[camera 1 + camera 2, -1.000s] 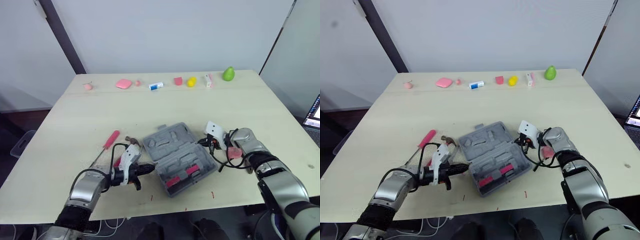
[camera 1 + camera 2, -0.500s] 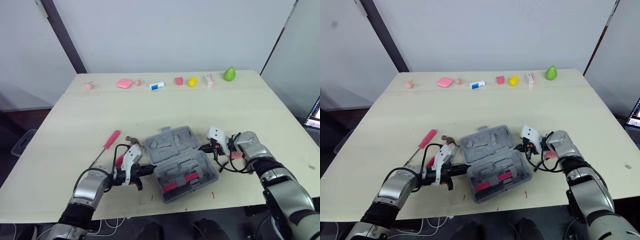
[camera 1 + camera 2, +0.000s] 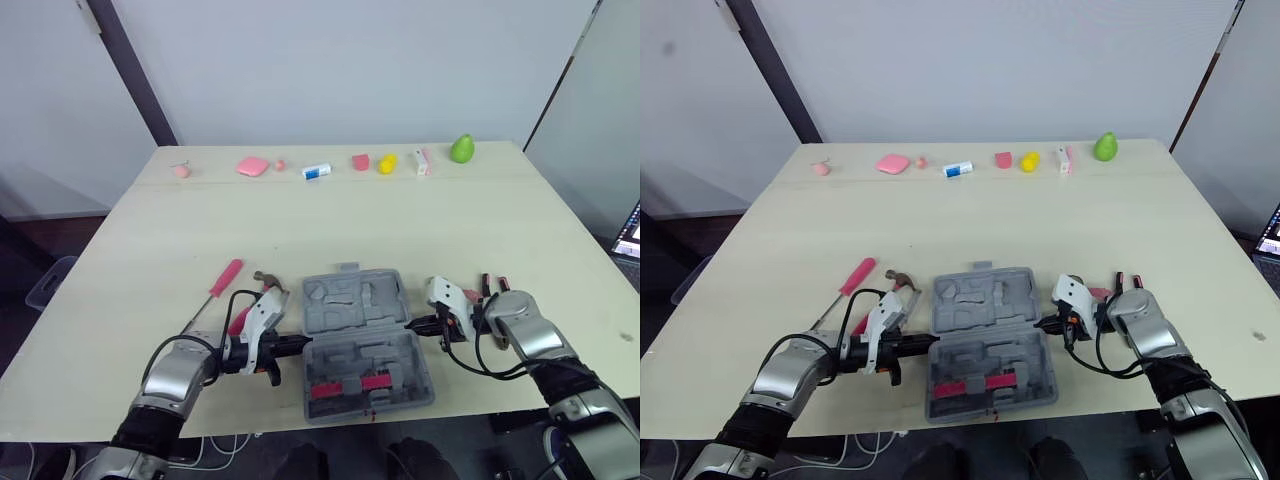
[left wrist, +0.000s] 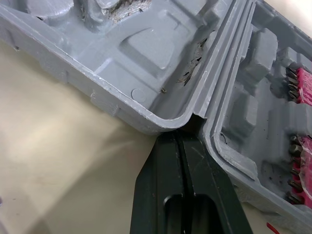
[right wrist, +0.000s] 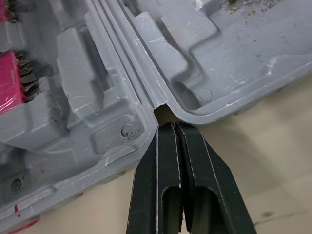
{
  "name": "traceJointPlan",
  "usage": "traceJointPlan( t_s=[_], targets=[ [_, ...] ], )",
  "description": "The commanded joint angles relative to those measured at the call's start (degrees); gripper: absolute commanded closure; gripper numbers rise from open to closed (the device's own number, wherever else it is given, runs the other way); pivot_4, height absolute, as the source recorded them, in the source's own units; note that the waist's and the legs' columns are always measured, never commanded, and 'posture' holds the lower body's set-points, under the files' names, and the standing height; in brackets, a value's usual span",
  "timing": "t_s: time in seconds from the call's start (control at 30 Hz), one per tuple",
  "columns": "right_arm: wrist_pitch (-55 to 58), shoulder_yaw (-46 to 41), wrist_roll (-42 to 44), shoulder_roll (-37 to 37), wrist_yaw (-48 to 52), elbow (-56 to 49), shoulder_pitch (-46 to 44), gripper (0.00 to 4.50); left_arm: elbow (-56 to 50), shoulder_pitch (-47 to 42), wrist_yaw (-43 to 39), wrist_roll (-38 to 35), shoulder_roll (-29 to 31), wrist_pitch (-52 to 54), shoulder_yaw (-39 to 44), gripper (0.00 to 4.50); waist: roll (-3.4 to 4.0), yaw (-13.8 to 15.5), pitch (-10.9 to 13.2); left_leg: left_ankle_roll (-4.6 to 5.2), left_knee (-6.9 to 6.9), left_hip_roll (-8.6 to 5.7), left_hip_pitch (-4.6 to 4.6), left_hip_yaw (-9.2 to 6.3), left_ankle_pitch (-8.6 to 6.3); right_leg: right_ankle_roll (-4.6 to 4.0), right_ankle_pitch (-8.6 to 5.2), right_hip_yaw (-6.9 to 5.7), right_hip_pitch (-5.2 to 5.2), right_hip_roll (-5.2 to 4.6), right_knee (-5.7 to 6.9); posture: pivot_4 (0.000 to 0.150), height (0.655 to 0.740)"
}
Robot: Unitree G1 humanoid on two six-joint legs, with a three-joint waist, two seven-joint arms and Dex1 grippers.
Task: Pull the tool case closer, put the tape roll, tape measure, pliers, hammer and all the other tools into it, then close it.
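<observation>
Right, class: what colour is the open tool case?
The tool case is grey; left eye view shows it best.

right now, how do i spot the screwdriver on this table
On the pale wooden table, find the open grey plastic tool case near the front edge. To its left lies the pink-handled screwdriver, beyond the metal-headed hammer; only it has a long thin shaft.

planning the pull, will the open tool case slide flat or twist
The tool case looks like rigid moulded plastic, so it likely slides without flexing. Lying open and flat, it seems unlikely to tip. With left gripper and right gripper at opposite hinge ends, uneven force may swivel it.
</observation>
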Motion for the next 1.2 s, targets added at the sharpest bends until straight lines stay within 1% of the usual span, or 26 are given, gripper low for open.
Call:
traceJointPlan(
  t_s=[0.03, 0.27, 0.57, 0.73, 0.87, 1.2],
  targets=[
    [4.26, 0.76, 3.00, -1.14, 0.78, -7.90, 4.24, 4.42, -2.98, 0.51, -2.62, -0.70, 0.46, 1.30, -2.29, 4.50, 0.00, 0.11, 0.00, 0.00, 0.00, 0.00, 0.00, -0.03, 0.00, 0.00, -0.01, -0.02, 0.02, 0.00, -0.02, 0.150, 0.7400],
    [9.24, 0.72, 5.62, -2.77, -0.29, -15.44, 9.25, 4.42, -2.81, 0.20, -4.02, 0.25, 1.41, 1.72, -3.94, 4.50, 0.00, 0.26, 0.00, 0.00, 0.01, -0.01, -0.02, -0.03, 0.00, 0.01, -0.01, -0.07, 0.02, 0.03, -0.03, 0.150, 0.7400],
    [11.94, 0.32, 7.55, -3.82, -2.95, -19.53, 12.33, 4.42, -4.72, 1.31, -8.33, -0.26, 3.68, 3.12, -6.97, 4.50, 0.00, 0.24, 0.00, 0.00, 0.03, -0.01, -0.02, -0.02, 0.00, 0.01, -0.02, -0.06, 0.02, 0.05, -0.02, 0.150, 0.7400],
    [12.74, 0.14, 8.84, -4.66, -4.09, -21.20, 13.94, 4.42, -5.04, 1.79, -8.50, 0.17, 4.29, 3.14, -7.19, 4.50, 0.00, 0.36, -0.01, 0.00, 0.03, -0.01, -0.03, -0.02, 0.00, 0.01, -0.02, -0.06, 0.02, 0.04, -0.03, 0.150, 0.7400],
    [13.12, 0.31, 9.40, -4.80, -4.89, -22.17, 14.78, 4.42, -3.34, 1.14, -7.57, 1.13, 4.39, 2.35, -6.57, 4.50, 0.00, 0.39, -0.01, 0.00, 0.03, 0.00, -0.03, -0.02, 0.00, 0.01, -0.03, -0.07, 0.02, 0.06, -0.02, 0.150, 0.7400],
    [11.90, -0.01, 9.88, -4.07, -7.42, -20.19, 13.93, 4.42, -0.79, -0.44, -7.40, 0.83, 4.84, 2.55, -4.60, 4.50, 0.00, 0.38, 0.00, 0.01, 0.10, 0.01, -0.03, -0.01, 0.01, 0.00, -0.03, -0.06, 0.02, 0.10, 0.01, 0.150, 0.7400]
  ],
)
